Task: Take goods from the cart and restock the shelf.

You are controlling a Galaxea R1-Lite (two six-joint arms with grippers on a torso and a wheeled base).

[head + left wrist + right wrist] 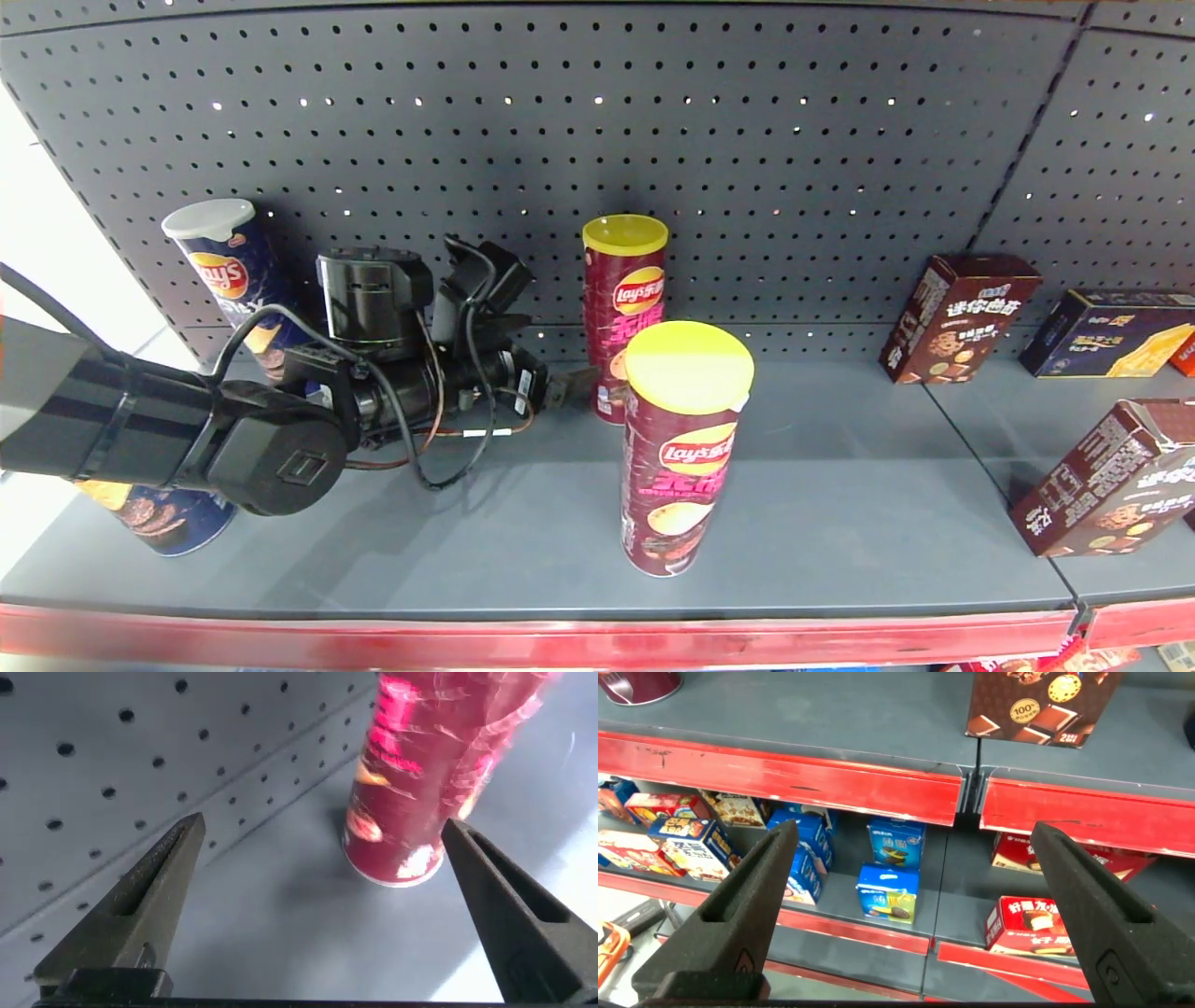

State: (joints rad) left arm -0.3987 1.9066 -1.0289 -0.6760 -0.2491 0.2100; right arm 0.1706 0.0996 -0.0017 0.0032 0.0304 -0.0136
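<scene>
1. Left claw [322,823] gapes open over the shelf [840,485], just beside the rear maroon chip can [624,308], which stands upright by the pegboard [747,140]
2. Right claw [912,829] hangs open and empty before a red shelf edge [785,765]

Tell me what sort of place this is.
Probably a shop aisle: a pegboard-backed shelf with a red edge, chip cans and snack boxes on it, and stocked lower shelves.
</scene>
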